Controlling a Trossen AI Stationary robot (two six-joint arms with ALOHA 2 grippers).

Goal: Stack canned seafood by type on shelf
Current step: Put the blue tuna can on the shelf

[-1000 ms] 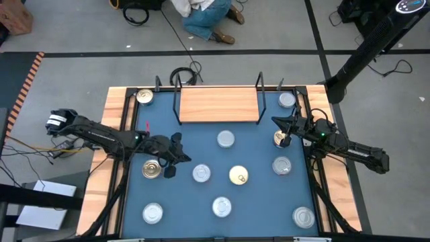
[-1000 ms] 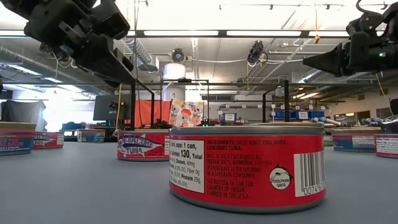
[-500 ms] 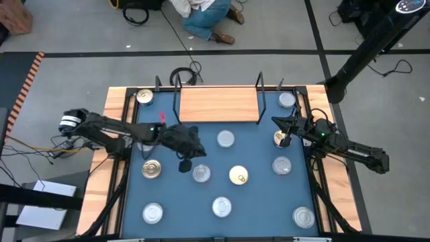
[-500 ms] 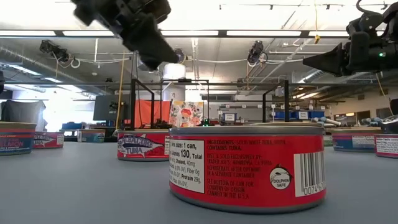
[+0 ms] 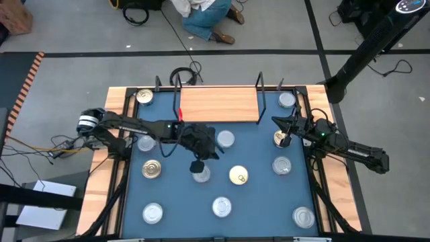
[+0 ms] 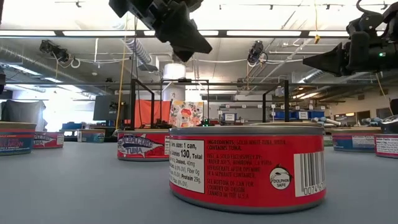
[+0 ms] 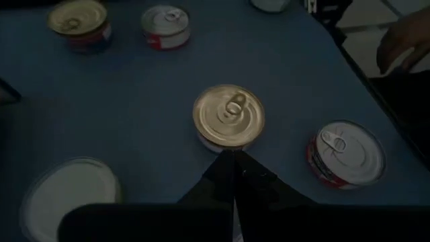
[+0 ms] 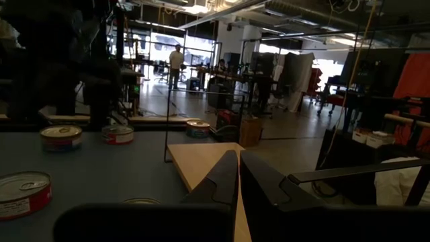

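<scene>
Several round tins of canned seafood lie scattered flat on the blue table (image 5: 175, 195). They include a gold-lidded one (image 5: 238, 175) (image 7: 228, 115) and silver-lidded ones (image 5: 201, 174) (image 5: 226, 139). A red-labelled tin (image 6: 249, 165) fills the low view. The shelf (image 5: 218, 104), a light wooden board, lies bare at the far edge. My left gripper (image 5: 205, 154) (image 6: 202, 50) (image 7: 234, 156) is shut and hangs above the table's middle, pointing down at a slant; the gold-lidded tin lies just ahead of its tips. My right gripper (image 5: 275, 123) (image 6: 308, 64) (image 8: 236, 168) waits shut and level at the far right, near a gold tin (image 5: 280, 138).
Thin black wire uprights (image 5: 261, 101) stand at the shelf's ends. More tins sit in the far corners (image 5: 144, 96) (image 5: 287, 99) and along the near edge (image 5: 153, 214) (image 5: 303, 216). A wooden rim (image 5: 111, 154) frames the table. A person's legs (image 5: 208, 20) show beyond the far side.
My left gripper has swung from beside the gold tin at the left toward the table's right edge, to the middle, rising as it went. It has rolled a little and stayed shut. No tin has moved.
</scene>
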